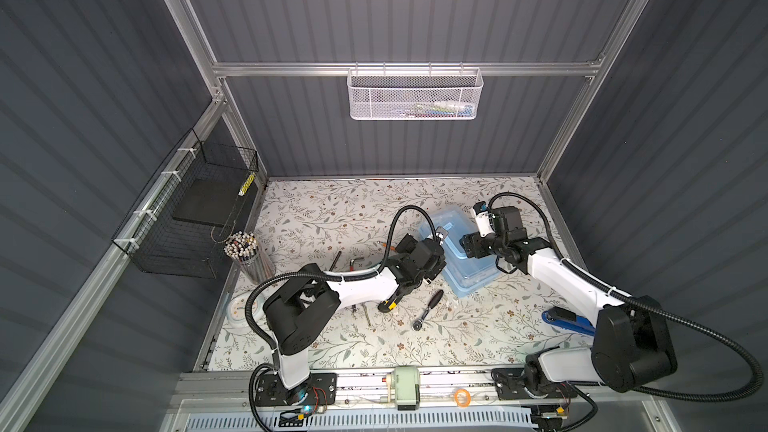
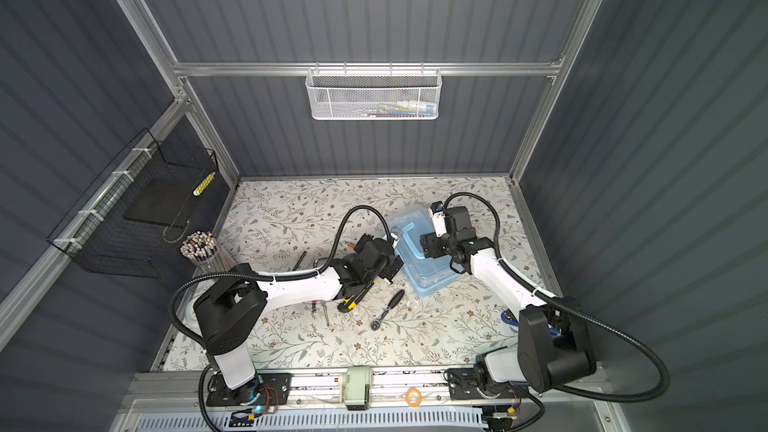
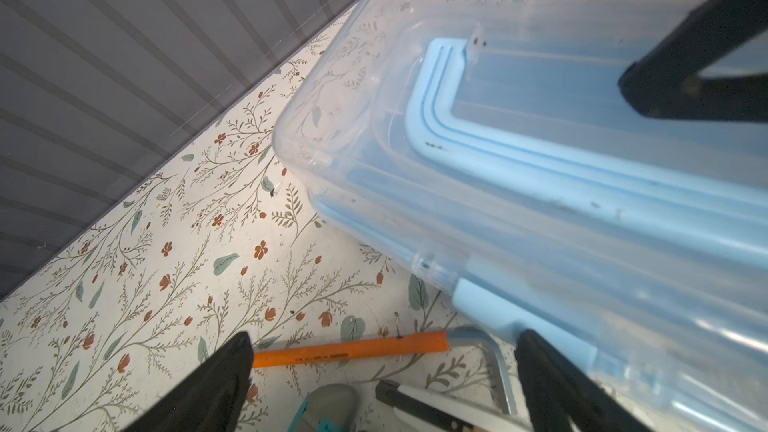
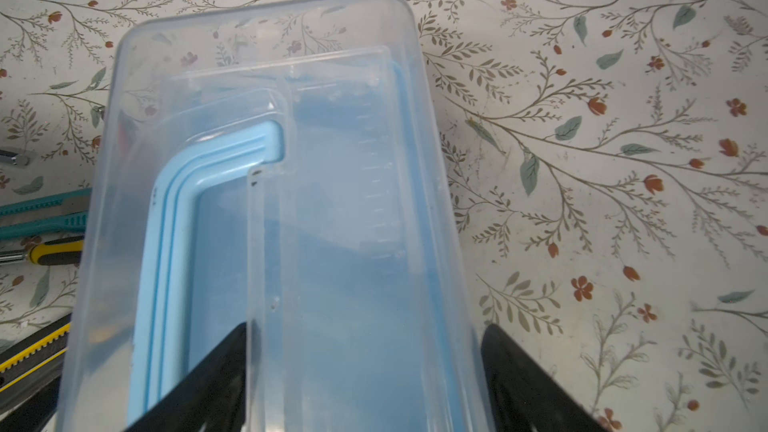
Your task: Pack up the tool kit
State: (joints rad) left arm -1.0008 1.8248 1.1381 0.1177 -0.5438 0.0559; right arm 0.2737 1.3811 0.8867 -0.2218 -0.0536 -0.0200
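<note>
The tool kit box [image 1: 467,274] [image 2: 428,276], light blue under a clear lid with a blue handle [image 4: 174,209] folded flat, lies slanted on the floral table. My right gripper [image 4: 368,328] [image 1: 470,245] is open, one finger over the lid [image 4: 332,184] and the other outside its long edge. My left gripper [image 3: 384,338] [image 1: 409,245] is open beside the box's side latch [image 3: 490,305], above an orange-sleeved hex key [image 3: 353,353]. A ratchet [image 1: 428,309] [image 2: 388,309] and a yellow-black knife [image 1: 388,304] [image 4: 29,359] lie loose in front of the box.
Other loose tools lie left of the box: a teal knife [image 4: 45,209], a yellow-black screwdriver [image 4: 50,253], a dark hex key [image 1: 355,261]. A pencil cup [image 1: 245,251], black wire basket [image 1: 187,218], white mesh basket [image 1: 413,95] and blue stapler [image 1: 567,320] ring the table.
</note>
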